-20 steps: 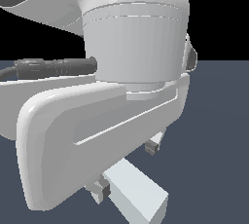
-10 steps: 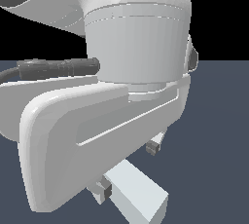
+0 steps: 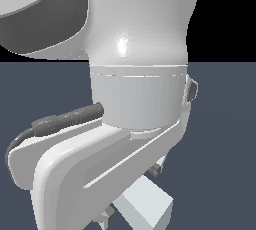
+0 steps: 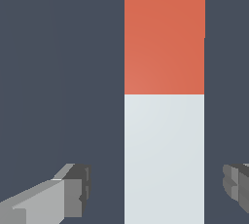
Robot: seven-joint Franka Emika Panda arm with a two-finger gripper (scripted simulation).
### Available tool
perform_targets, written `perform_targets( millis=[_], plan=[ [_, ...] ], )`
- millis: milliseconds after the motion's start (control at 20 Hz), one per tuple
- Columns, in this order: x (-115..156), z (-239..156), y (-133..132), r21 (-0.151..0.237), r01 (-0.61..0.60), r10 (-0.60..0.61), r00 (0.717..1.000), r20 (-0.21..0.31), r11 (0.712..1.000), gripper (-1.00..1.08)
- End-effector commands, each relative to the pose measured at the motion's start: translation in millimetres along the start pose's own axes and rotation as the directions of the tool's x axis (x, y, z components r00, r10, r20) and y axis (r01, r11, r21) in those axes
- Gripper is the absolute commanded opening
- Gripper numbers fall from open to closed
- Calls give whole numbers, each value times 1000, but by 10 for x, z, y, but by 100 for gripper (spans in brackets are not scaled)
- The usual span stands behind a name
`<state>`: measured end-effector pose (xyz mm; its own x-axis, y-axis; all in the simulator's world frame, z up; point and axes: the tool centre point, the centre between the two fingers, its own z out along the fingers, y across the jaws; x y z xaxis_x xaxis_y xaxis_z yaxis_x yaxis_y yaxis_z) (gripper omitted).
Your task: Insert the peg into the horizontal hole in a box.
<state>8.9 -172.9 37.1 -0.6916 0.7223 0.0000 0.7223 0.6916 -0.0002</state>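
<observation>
Closest to you in the wrist view are the claw's (image 4: 155,189) two fingers (image 4: 73,191), blocky grey pieces with flat, matte faces and hard edges. They stand wide apart, one on each side of the peg (image 4: 164,121), with a clear strip of bare surface between each pad and the bar, so nothing is clamped.

The peg lies flat between them, a long square-section bar with straight parallel sides and a smooth, unmarked top face. The part nearest the fingers is pale grey-white; beyond a crisp straight seam it turns a flat brick red, and that red end runs out of the picture. Under it you see the tabletop (image 4: 58,72), an even, dull slate blue with no grain, seams or markings.

In the exterior view the arm (image 3: 140,74) fills almost everything: glossy white rounded shells with a soft highlight, a cylindrical collar with a thin seam line, and a ribbed dark grey cable (image 3: 65,119) curving off toward the exterior view's left. Below the white hand body you can make out a pale block-shaped end of the peg (image 3: 145,206) and small grey finger parts beside it.

Behind the arm the same slate-blue surface runs back to a straight horizon, and above that the background is plain black. You see neither the box nor its hole in either view.
</observation>
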Motion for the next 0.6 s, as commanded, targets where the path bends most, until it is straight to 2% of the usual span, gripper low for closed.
perform_targets(
  millis=[0,250,300,550],
  plan=[
    [3,112,-2,0,0,0,1000,0,1000,100],
    [-6,168,7,0,0,0,1000,0,1000,100],
    [-6,168,7,0,0,0,1000,0,1000,-100],
    [-6,168,7,0,0,0,1000,0,1000,-100]
  ],
)
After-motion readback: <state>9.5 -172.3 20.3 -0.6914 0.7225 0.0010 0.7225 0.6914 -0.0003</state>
